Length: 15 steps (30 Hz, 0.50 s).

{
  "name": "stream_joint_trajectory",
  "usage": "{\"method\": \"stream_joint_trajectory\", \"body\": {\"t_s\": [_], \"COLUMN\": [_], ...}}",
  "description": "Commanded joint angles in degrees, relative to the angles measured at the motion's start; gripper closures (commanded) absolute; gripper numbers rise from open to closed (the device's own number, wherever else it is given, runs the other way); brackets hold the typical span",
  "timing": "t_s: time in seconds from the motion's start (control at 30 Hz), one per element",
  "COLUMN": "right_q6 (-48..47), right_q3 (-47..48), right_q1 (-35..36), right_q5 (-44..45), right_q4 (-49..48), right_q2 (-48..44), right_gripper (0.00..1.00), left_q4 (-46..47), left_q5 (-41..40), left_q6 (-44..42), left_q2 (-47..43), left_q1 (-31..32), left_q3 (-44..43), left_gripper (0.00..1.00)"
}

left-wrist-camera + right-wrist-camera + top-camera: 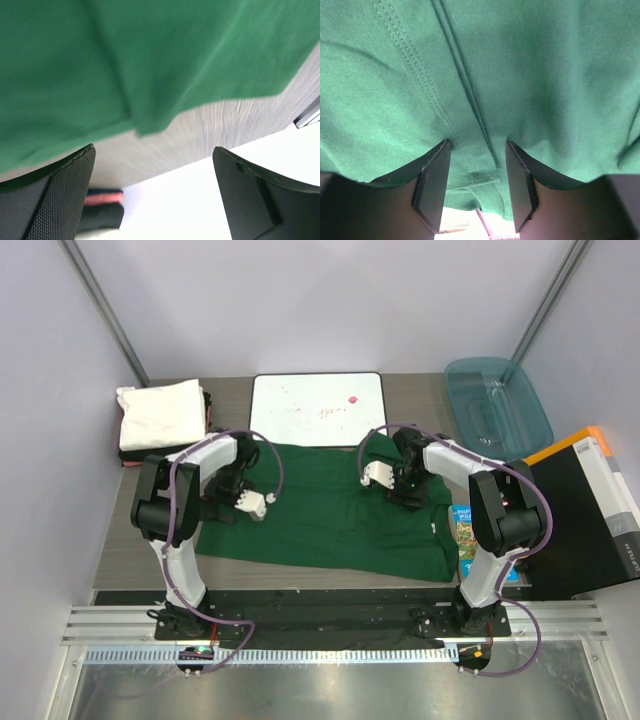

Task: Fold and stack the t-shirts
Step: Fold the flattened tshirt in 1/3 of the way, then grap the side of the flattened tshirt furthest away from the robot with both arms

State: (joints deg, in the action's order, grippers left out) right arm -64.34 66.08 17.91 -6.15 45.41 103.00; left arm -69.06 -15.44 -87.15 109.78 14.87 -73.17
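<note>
right claw (475,187) is opening over a seam fold of the soft dark green cotton t-shirt (330,510) lying beneath its fingers; left claw (150,195) hangs open just off the hem; floppy stuff, grab edges

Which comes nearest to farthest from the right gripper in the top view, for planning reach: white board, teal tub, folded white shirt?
1. Flat white board with black rim, just behind-left of the right gripper.
2. Translucent teal plastic tub, far right.
3. Folded white shirt, far left.

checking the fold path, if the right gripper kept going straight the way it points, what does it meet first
Most likely more of the green t-shirt: the right gripper has a seamed fold beneath its parted fingers, and cloth fills the view ahead.
</note>
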Motion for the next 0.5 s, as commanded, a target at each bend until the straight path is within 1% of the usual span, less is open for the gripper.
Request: {"method": "stream_joint_trajectory", "body": {"t_s": [0.0, 0.03, 0.1, 0.2, 0.23, 0.27, 0.3, 0.33, 0.37, 0.43, 0.47], "right_q6": [0.17, 0.52, 2.62, 7.71, 13.48, 16.32, 19.83, 24.74, 27.31, 32.40, 33.39], "right_q3": [4.30, 5.45, 8.95, 14.05, 15.46, 16.78, 18.88, 19.69, 20.22, 21.71, 23.98], "right_q1": [0.28, 0.28, -0.07, -0.94, -1.38, -1.91, -2.61, -4.10, -4.72, -6.56, -7.18], "right_q5": [1.23, 0.97, -0.95, -2.37, -2.20, -2.20, -1.94, -1.50, -1.06, 0.69, 0.96], "right_q4": [-0.59, -0.06, 0.47, -1.98, -3.12, -6.09, -7.86, -9.62, -13.29, -18.30, -19.12], "right_q2": [-2.45, -2.98, -4.91, -4.66, -4.04, -3.17, -1.16, -0.27, 0.79, 4.21, 5.70], "right_gripper": [0.46, 0.46, 0.44, 0.41, 0.41, 0.40, 0.40, 0.39, 0.38, 0.35, 0.35], "left_q4": [-6.87, -7.49, -7.49, -6.35, -6.18, -5.57, -5.91, -5.48, -3.91, 0.04, 2.67], "left_q5": [2.25, 3.56, 7.24, 11.73, 12.19, 12.62, 13.06, 13.24, 13.24, 12.03, 11.67], "left_q6": [1.37, 1.90, 2.69, 6.99, 8.22, 11.45, 12.26, 13.14, 14.54, 15.43, 14.74], "left_q2": [-2.28, -3.16, -3.34, -0.01, 1.39, 4.89, 6.57, 8.42, 10.96, 12.91, 13.53], "left_q1": [-0.20, -0.20, -0.46, -1.07, -1.42, -1.51, -1.78, -2.13, -2.30, -2.48, -2.48], "left_q3": [-8.91, -12.14, -15.06, -21.56, -25.50, -27.45, -29.56, -32.88, -34.14, -35.29, -35.38], "left_gripper": [0.00, 0.00, 0.00, 0.00, 0.00, 0.00, 0.03, 0.10, 0.15, 0.23, 0.23]}}
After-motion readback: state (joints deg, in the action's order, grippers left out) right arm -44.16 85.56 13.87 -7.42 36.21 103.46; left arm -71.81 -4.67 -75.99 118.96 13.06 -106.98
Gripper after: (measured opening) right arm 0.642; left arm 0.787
